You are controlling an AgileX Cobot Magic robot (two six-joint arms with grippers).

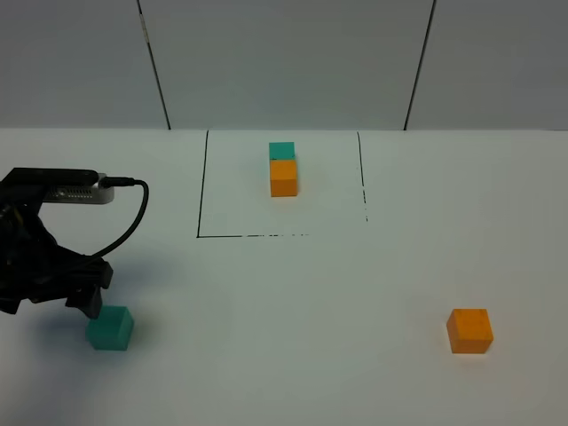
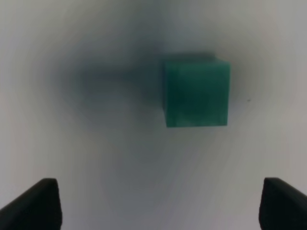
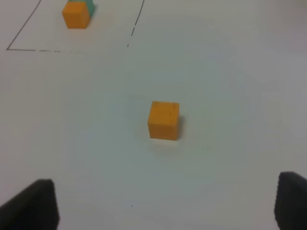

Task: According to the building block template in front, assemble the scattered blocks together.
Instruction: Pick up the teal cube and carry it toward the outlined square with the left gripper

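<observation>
The template (image 1: 283, 167) is a teal cube joined to an orange cube inside a black-lined rectangle at the back middle; it also shows in the right wrist view (image 3: 76, 13). A loose teal cube (image 1: 110, 327) sits at the front left, with my left gripper (image 1: 87, 306) just beside and above it. The left wrist view has this teal cube (image 2: 196, 92) ahead of the left gripper (image 2: 153, 206), whose jaws stand wide open and empty. A loose orange cube (image 1: 469, 330) sits at the front right. Ahead of my open, empty right gripper (image 3: 165, 206) lies the orange cube (image 3: 164, 120).
The white table (image 1: 293, 337) reaches back to a grey panelled wall (image 1: 284, 62). The left arm's black cable (image 1: 133, 217) loops over the table at the left. The right arm is outside the exterior high view.
</observation>
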